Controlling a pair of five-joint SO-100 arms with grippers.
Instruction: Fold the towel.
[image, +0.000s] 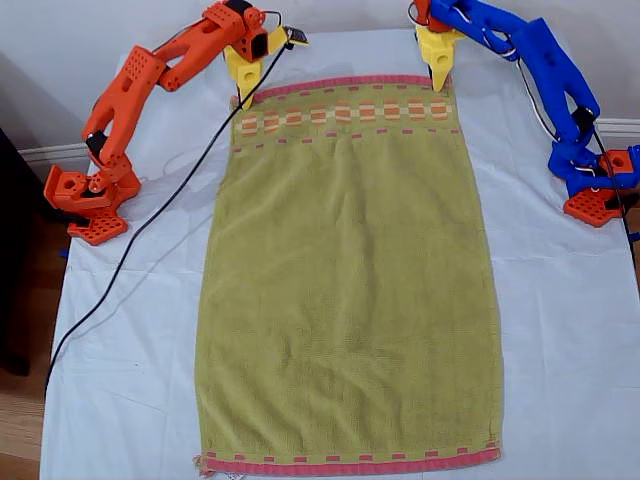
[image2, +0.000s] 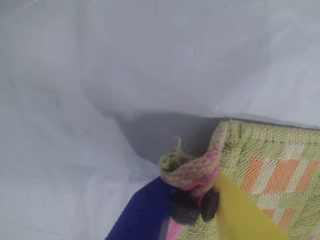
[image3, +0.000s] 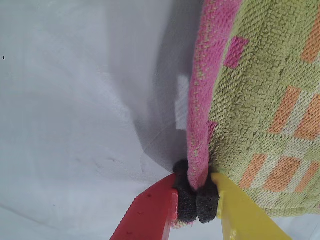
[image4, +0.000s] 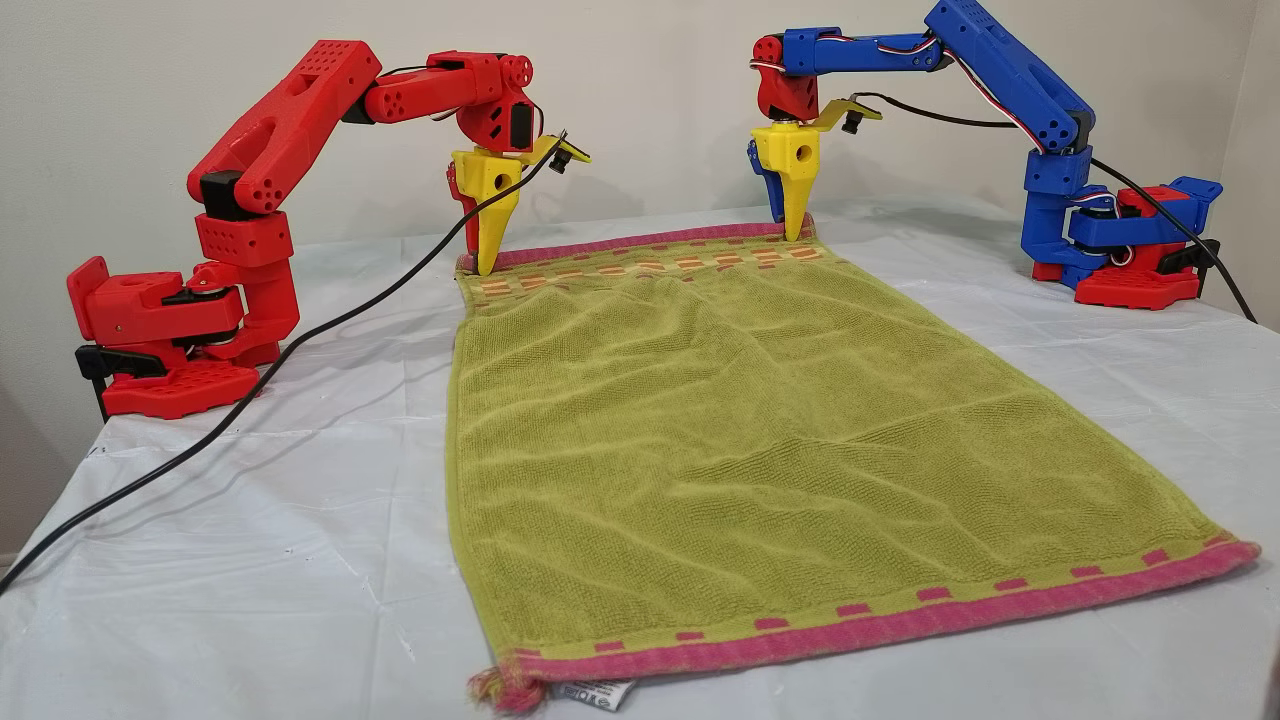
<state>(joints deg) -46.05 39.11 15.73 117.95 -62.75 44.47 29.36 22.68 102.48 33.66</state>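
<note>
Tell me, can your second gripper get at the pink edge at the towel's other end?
Probably not now. My second gripper is shut on a corner at the checked end of the olive-green terry towel; the far pink border lies a whole towel-length away.

The wide olive-green terry towel (image: 350, 270) covers the middle of the white-sheeted table (image: 560, 330), with bare sheet open down both of its long sides. A thin black cable (image: 150, 225) crosses the strip at the exterior view's left, beside the orange arm base (image: 85, 200).
</note>
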